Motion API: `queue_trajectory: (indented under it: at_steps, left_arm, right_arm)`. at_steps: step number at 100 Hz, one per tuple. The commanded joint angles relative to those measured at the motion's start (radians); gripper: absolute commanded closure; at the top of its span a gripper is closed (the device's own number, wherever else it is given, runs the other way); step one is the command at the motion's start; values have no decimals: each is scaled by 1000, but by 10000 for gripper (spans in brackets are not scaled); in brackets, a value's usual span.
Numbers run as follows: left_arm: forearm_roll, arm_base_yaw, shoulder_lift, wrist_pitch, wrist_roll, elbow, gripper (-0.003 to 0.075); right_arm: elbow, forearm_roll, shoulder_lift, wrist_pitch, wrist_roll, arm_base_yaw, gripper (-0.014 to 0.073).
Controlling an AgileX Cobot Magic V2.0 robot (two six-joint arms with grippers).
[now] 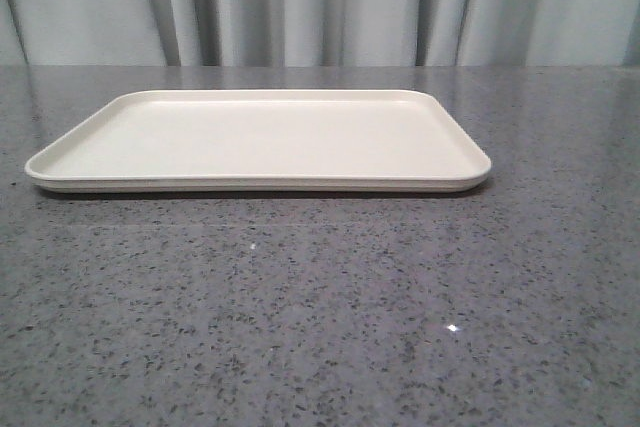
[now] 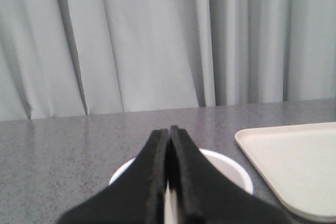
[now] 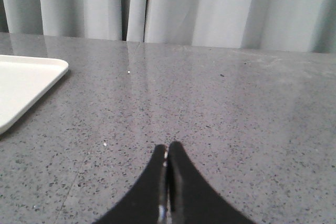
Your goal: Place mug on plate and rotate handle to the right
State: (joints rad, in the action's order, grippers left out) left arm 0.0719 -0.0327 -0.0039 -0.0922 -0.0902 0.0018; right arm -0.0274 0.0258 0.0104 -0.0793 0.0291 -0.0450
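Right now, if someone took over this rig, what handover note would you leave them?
Left gripper: shut, empty, just above the mug; only its white rim shows behind the fingers.
Right gripper: shut, empty, over bare table.
Plate: mid-table, nothing on it. The mug stands off the plate, out of the front view; handle not visible.
Done: nothing.
Left: grasp the mug, set it on the plate, turn the handle right.

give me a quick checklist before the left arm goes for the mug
1. Plate free to receive the mug: ok, nothing lies on it.
2. Mug located: ok, its white rim shows just behind the left gripper, beside the plate's edge.
3. Left jaws open for a grasp: not ok, they are pressed shut.
4. Handle direction known: cannot tell, the fingers hide it.
5. Right gripper out of the way: ok, shut over bare table, apart from the plate.
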Motion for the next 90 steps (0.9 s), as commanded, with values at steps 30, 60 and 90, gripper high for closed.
queue_trajectory:
  at_steps: [30, 60, 90]
  left_arm:
    - [-13, 3, -29, -142, -5, 8, 740]
    - [-13, 3, -29, -146, -5, 8, 740]
    - [-14, 3, -29, -180, -5, -1, 740]
  right_arm:
    - [1, 5, 21, 155, -3, 8, 704]
    - [1, 5, 21, 157, -3, 8, 704]
    - [5, 5, 21, 192, -3, 8, 704]
